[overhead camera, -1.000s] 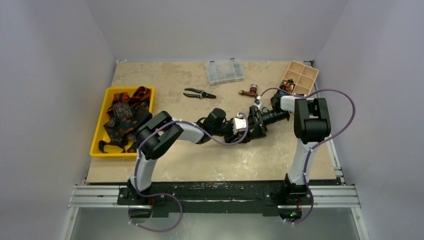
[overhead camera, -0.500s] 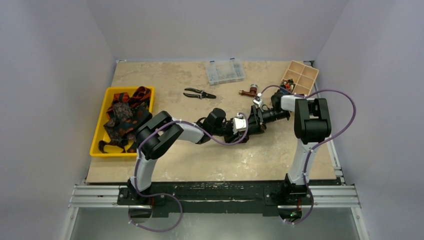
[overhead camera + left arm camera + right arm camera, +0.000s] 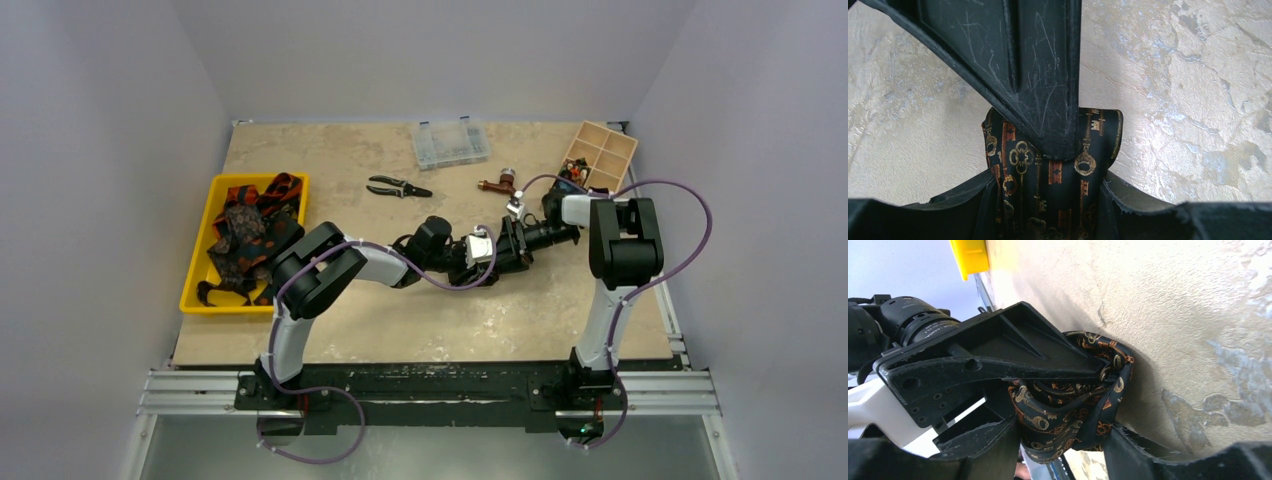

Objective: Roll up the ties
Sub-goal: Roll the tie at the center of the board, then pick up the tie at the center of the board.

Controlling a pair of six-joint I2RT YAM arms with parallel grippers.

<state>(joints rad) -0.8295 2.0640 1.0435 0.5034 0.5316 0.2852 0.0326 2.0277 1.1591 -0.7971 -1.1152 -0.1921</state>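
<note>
A rolled black tie with a gold and orange key pattern [image 3: 1068,190] sits between my two grippers over the middle of the table. My left gripper [image 3: 1050,182] is shut on the roll, with a finger [image 3: 973,200] pressing on each side. My right gripper [image 3: 1063,440] is closing on the same roll [image 3: 1068,410] from the opposite side. One of its fingers [image 3: 1038,75] crosses the left wrist view. In the top view the two grippers [image 3: 503,252] [image 3: 517,240] meet tip to tip and hide the roll. Several more ties [image 3: 245,235] lie piled in a yellow tray [image 3: 196,272] at the left.
Black-handled pliers [image 3: 398,187] lie behind the grippers. A clear plastic parts box [image 3: 450,143] stands at the back. A wooden compartment box [image 3: 600,155] is at the back right, with a small brown object [image 3: 497,183] beside it.
The joined grippers are where they were, but the right one has been closing on the tie roll. The rest is as before.
</note>
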